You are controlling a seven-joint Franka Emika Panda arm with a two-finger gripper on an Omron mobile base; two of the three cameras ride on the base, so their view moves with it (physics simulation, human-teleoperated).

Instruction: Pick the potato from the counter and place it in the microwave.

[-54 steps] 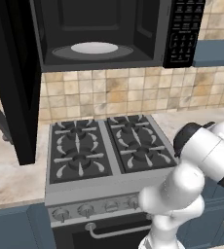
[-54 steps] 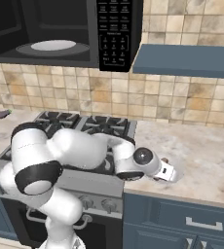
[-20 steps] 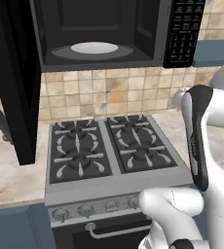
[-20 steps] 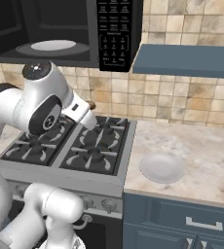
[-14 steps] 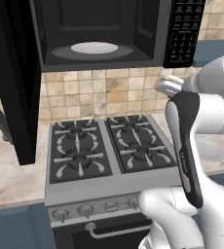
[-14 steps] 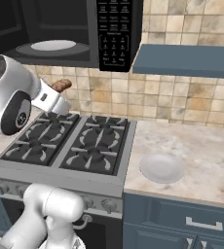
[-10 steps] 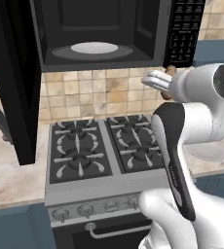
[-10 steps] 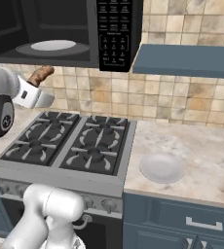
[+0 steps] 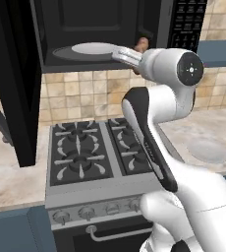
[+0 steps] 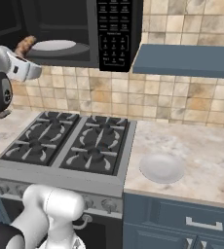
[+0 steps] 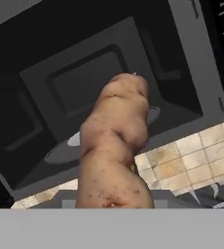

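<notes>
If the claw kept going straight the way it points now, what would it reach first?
Probably the microwave: the claw, shut on the potato, points into the open cavity. The turntable plate lies just below that line, so the potato would likely pass over it and meet the back wall. Depth is hard to judge.

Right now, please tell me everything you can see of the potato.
The potato is a brown, elongated lump with matte, mottled, speckled skin and a knobbly surface. It sits in the gripper, raised off the counter, at the open front of the microwave, near the white turntable plate but not yet resting on it.
</notes>
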